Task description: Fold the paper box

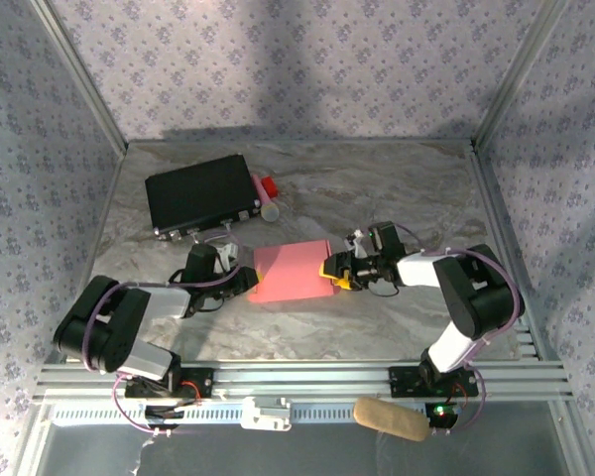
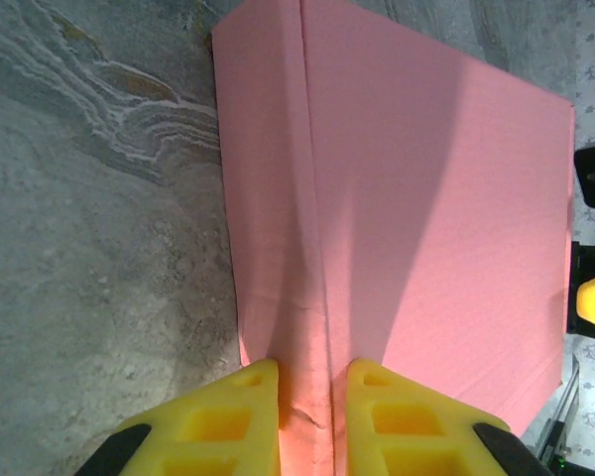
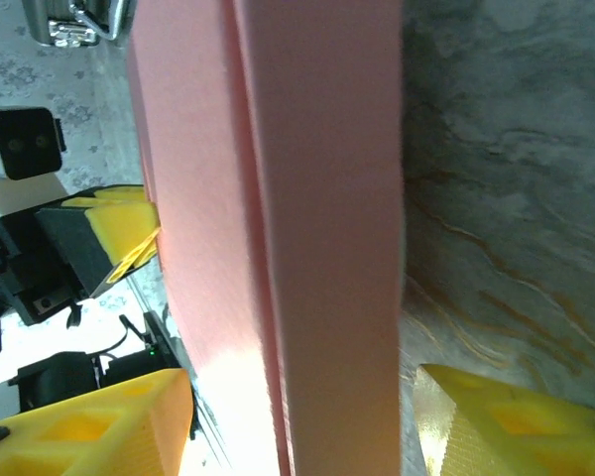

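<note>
marble-look table (image 1: 377, 317) with a black case (image 1: 200, 194) sitting back left. the pink paper box (image 1: 290, 273) lies mid-table between both arms, apart from the case. left gripper (image 2: 312, 397) is squeezed narrow on a raised fold at the box's left end. right gripper (image 3: 302, 372) is spread wide, straddling the right end.

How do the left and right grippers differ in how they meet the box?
The left gripper has narrow jaws pinching a raised crease of the box; the right gripper has wide jaws straddling its whole thickness, contact unclear. The left gripper meets the box's left edge, the right gripper its right edge. Both are yellow-tipped.
</note>
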Controlling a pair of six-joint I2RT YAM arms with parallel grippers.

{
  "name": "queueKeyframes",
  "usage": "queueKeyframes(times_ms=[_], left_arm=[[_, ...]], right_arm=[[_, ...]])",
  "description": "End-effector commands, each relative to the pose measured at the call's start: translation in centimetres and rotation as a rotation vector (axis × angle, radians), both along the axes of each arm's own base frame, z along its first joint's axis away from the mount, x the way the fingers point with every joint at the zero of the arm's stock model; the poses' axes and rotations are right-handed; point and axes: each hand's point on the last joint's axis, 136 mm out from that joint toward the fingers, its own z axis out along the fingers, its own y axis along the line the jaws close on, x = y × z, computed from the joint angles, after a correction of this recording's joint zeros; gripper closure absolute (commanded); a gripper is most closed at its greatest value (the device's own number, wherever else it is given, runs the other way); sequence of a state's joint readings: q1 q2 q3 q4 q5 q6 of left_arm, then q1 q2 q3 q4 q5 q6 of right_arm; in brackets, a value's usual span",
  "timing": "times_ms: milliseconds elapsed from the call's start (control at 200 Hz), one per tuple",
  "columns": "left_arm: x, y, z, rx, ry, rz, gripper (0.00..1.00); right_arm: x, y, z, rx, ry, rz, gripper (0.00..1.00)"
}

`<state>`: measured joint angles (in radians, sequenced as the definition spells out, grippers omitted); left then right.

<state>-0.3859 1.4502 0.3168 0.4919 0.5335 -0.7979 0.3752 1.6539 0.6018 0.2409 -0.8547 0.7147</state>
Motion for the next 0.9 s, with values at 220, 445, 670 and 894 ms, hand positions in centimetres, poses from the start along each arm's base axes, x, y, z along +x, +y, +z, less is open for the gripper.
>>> queueKeyframes(times_ms=[220,445,670,894], left_arm=[[-2.1,1.6,-3.1,0.068,0.141,0.026,1.00],[-2.1,5.2,4.6,0.415,-0.153,0.087,0.33],[-3.6,4.7,12.3,0.427,-0.576,-0.062,0.30],[-6.3,-1.1,13.9,0.765,-0.951,-0.355,0.26]], right_arm=[[1.1,1.9,0.9,0.101,0.043,-0.052,0.52],[1.8,0.3,2.4,0.082,0.188,-0.190,0.64],[0.2,-1.8,4.6,-0.005,0.330,-0.234,0.66],[-1.0,-3.4,6.1,0.017,0.525,-0.273,0.64]])
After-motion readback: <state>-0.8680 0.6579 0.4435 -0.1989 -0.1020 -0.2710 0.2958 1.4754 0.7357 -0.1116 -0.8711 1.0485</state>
